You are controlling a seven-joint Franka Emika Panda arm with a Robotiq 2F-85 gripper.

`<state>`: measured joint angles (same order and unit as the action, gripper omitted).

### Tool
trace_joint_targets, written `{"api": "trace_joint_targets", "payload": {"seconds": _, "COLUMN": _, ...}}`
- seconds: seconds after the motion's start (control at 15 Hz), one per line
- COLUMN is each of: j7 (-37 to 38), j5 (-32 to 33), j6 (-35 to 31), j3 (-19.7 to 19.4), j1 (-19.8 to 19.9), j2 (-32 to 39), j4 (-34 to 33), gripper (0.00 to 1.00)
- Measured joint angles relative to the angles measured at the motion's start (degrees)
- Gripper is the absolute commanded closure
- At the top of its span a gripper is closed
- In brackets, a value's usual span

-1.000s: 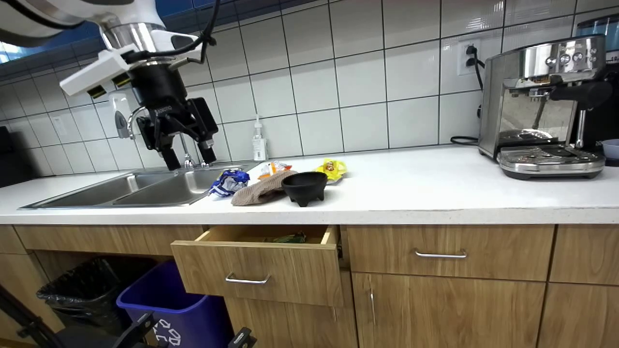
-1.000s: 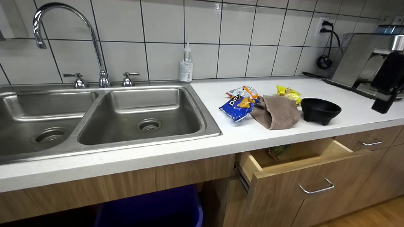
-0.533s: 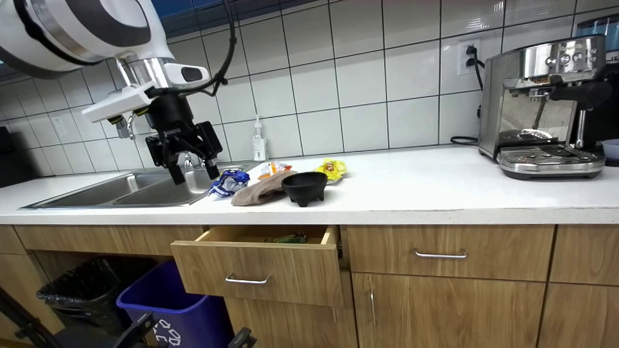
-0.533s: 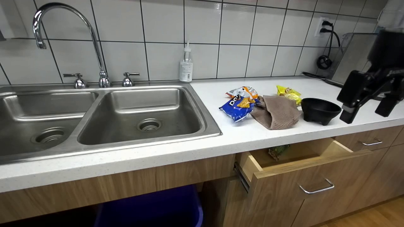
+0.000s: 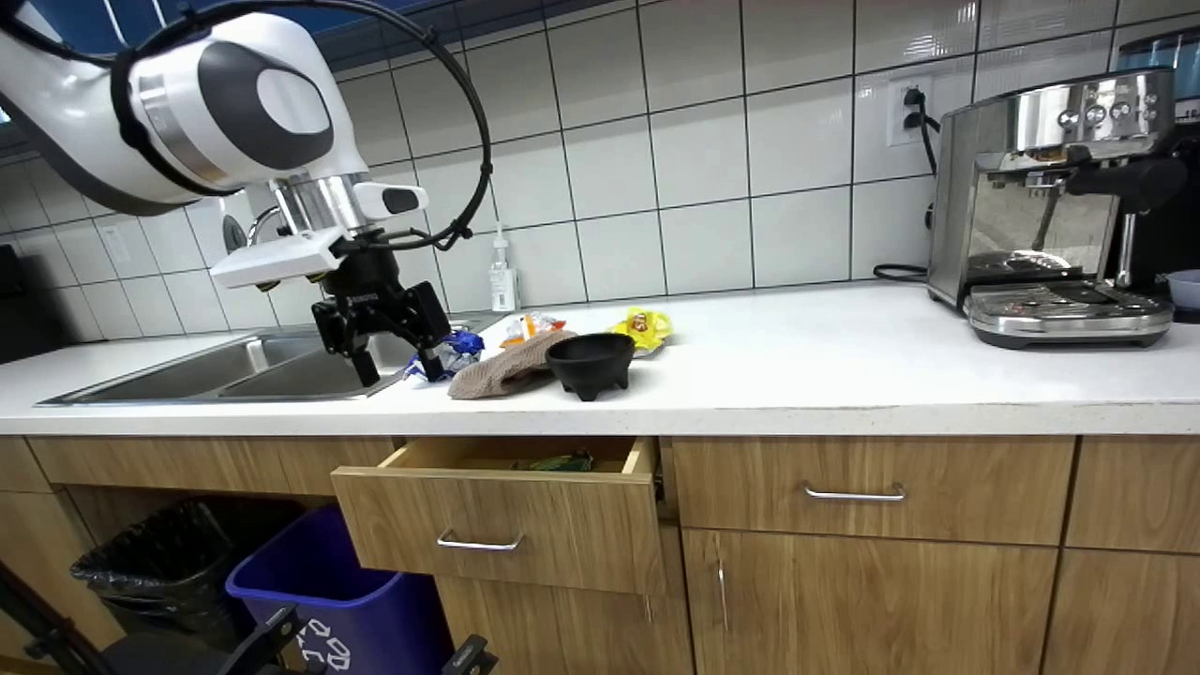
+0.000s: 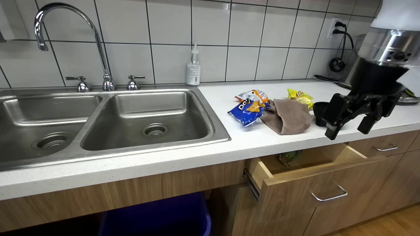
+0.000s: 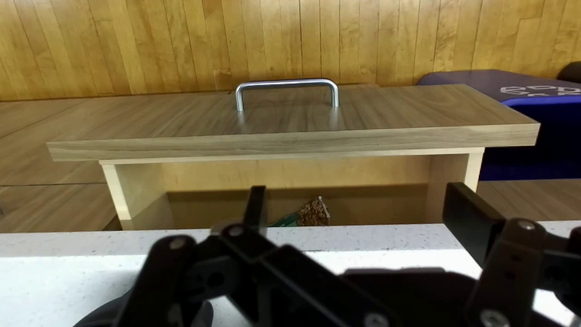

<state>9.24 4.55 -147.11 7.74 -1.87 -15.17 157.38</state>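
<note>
Tool (image 6: 348, 129), jaws spread wide, above tabletop (image 6: 246, 139), pulled-out drawer (image 6: 292, 193) lower than tool, packet (image 6: 288, 158) inside, black bowl (image 5: 591, 366) near tool

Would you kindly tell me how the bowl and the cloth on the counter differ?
The bowl is black, while the cloth is brown with a visibly textured weave. The bowl stands upright on short feet, keeping its round shape; the cloth lies loosely folded and rumpled. Both rest on the white counter, and the open claw holds neither.
</note>
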Motion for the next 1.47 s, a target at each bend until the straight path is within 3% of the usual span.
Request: {"api": "trace_joint_targets", "payload": {"seconds": 1.47, "j7": -4.1, "j5": 3.7, "j6": -12.0, "j3": -4.7, "j1": 0.0, "j2": 25.8, "j4": -10.6, "gripper": 0.00}}
